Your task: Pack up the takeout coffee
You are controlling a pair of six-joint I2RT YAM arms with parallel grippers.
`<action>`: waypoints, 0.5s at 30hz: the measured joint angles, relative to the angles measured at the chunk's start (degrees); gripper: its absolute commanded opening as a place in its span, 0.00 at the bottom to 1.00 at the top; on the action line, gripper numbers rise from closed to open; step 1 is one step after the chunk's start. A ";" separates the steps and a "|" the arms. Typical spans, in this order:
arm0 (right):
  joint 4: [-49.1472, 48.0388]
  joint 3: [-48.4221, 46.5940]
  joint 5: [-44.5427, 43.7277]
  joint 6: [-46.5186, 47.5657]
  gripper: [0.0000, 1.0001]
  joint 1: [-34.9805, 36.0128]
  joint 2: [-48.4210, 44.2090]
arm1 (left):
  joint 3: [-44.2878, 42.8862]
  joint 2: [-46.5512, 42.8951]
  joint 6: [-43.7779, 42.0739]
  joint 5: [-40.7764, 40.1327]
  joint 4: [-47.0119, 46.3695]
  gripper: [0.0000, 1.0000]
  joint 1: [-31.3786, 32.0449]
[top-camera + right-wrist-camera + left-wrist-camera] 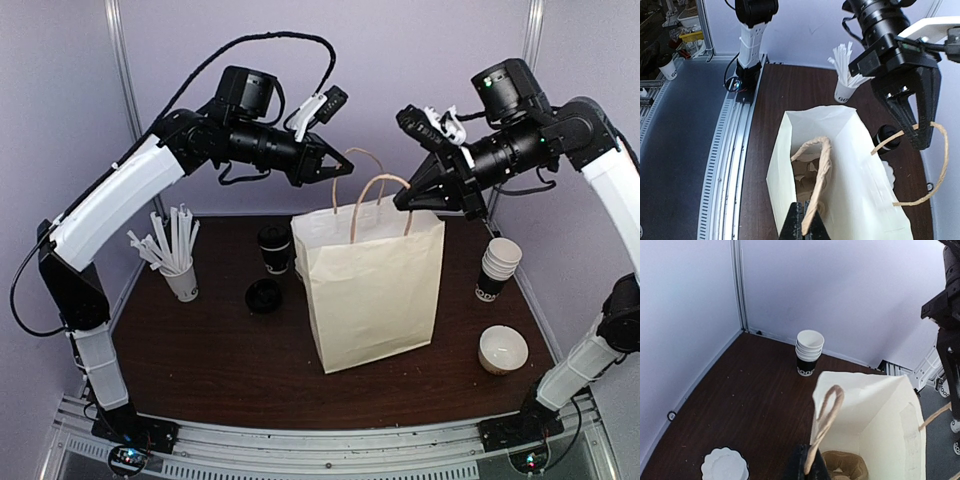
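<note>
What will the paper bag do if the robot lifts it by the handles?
The paper bag looks thin and creased, so it would probably sag and sway, not stay stiff. Only a brown cup holder shows inside, so it is likely light. The handle pinched in the left fingers is a thin twisted loop, so the bag might swing or tilt.

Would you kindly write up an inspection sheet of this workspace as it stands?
Surface: dark wood table, a few pale specks.
Job's things: takeout coffee, black-lidded, upright, outside the paper bag.
Clutter: cup of straws, stack of cups, loose black lid, white fluted bowl.
Grippers: left gripper and right gripper each shut on a bag handle.
Cables: black cable looped above the left arm.
Surroundings: pale walls, metal rail at near edge.
</note>
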State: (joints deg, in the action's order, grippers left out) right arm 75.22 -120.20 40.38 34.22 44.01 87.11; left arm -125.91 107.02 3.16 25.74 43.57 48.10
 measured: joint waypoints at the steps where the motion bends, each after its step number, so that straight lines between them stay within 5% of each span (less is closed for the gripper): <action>1: -0.15 -2.27 -0.37 -0.02 0.00 0.00 0.02 | -1.53 0.00 0.00 0.07 -0.02 0.00 0.00; 15: -0.35 -9.11 -1.90 -0.13 0.00 0.00 0.79 | -8.85 0.92 -0.02 0.63 0.00 0.00 0.00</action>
State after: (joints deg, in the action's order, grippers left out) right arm 74.87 -129.32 38.48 34.09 44.01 87.90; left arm -134.76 107.94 3.14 26.37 43.57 48.10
